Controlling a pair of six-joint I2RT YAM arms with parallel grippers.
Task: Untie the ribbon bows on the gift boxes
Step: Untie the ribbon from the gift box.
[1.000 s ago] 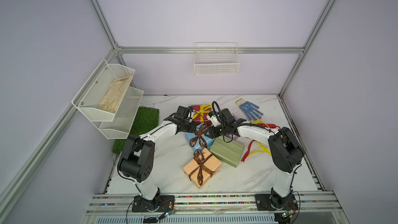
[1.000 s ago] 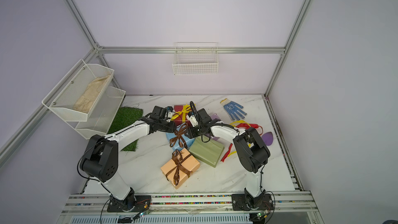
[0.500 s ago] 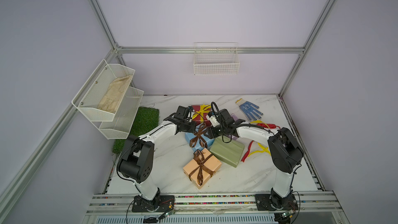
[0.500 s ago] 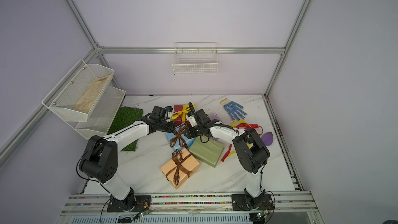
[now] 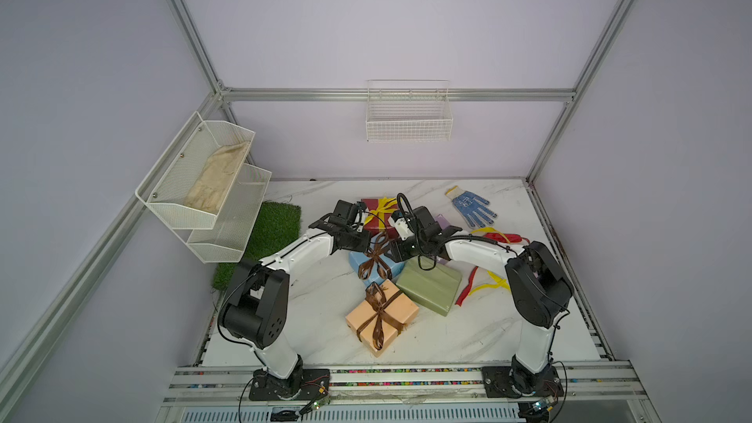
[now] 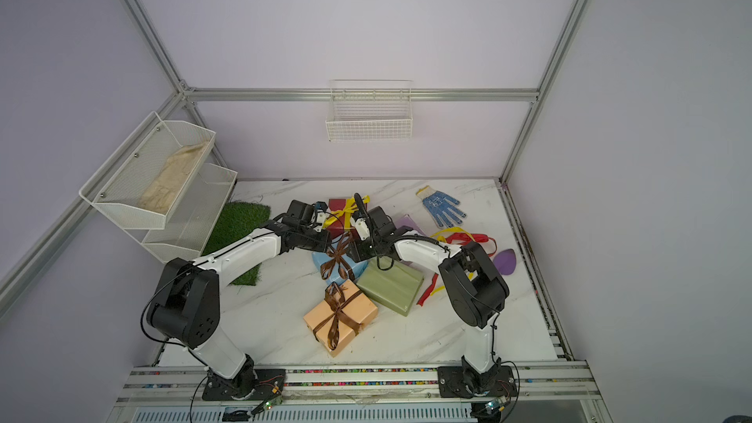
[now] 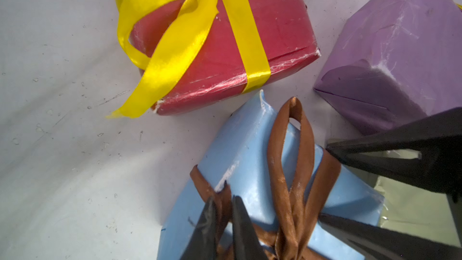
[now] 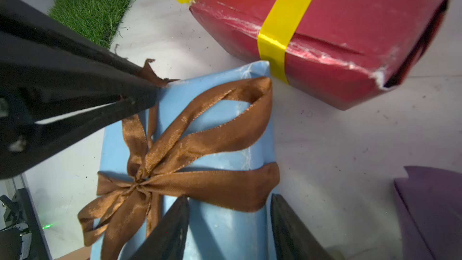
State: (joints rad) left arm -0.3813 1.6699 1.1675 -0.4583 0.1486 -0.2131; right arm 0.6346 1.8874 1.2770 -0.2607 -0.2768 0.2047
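Observation:
A light blue gift box (image 5: 356, 265) (image 7: 245, 171) lies mid-table with a brown ribbon bow (image 5: 376, 258) (image 8: 200, 131) tied on top. My left gripper (image 7: 223, 200) (image 5: 368, 244) is slightly open at one loose tail of that bow. My right gripper (image 8: 230, 197) (image 5: 392, 252) stands open over the same box's end, one finger on its top and one beside its edge. Behind is a dark red box (image 5: 376, 219) with a tied yellow bow (image 7: 175, 41). In front, a peach box (image 5: 396, 307) carries a brown bow (image 5: 380, 311). An olive box (image 5: 431, 286) and a lilac box (image 7: 400, 46) are bare.
Loose red and yellow ribbons (image 5: 496, 233) lie at the right. A blue-dotted glove (image 5: 472, 205) is at the back right and a grass mat (image 5: 272, 229) at the left. White wire baskets hang on the left wall (image 5: 203, 185) and the back wall (image 5: 409, 115).
Both wrists stay at the light blue box. The right wrist has barely moved. Boxes and ribbons lie as before.

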